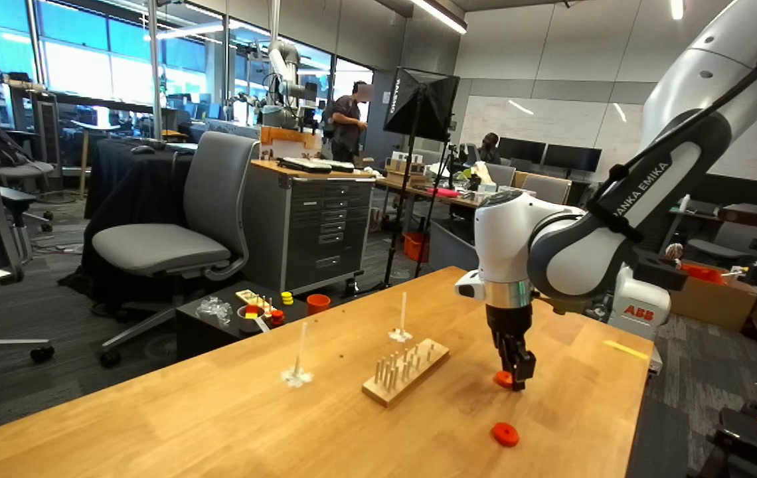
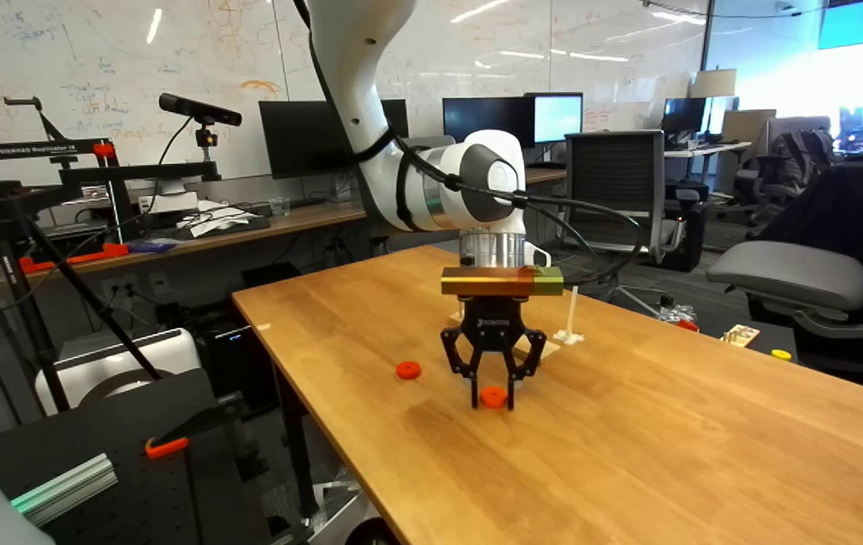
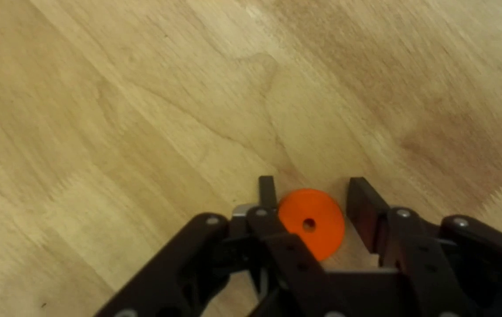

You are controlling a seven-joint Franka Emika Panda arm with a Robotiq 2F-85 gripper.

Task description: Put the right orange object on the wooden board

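The right orange object, a small red-orange disc with a centre hole, lies on the tabletop between my gripper's fingers. It shows in both exterior views (image 1: 503, 379) (image 2: 493, 397) and in the wrist view (image 3: 317, 215). My gripper (image 1: 518, 382) points down with its fingertips close to the tabletop (image 2: 493, 407). It is open around the disc (image 3: 311, 182). A gap shows at the right finger; the left finger covers part of the disc, and I cannot tell whether they touch. The wooden board (image 1: 412, 373) with thin pegs lies apart from the gripper; an exterior view shows it partly hidden behind the gripper (image 2: 550, 350).
The look-alike red-orange disc (image 1: 504, 435) lies apart on the tabletop, also seen in an exterior view (image 2: 409, 370). Two thin upright rods on whitish bases stand beyond the board, a nearer one (image 1: 298, 375) and another (image 1: 401, 332). A low black side table (image 1: 202, 345) holds small parts.
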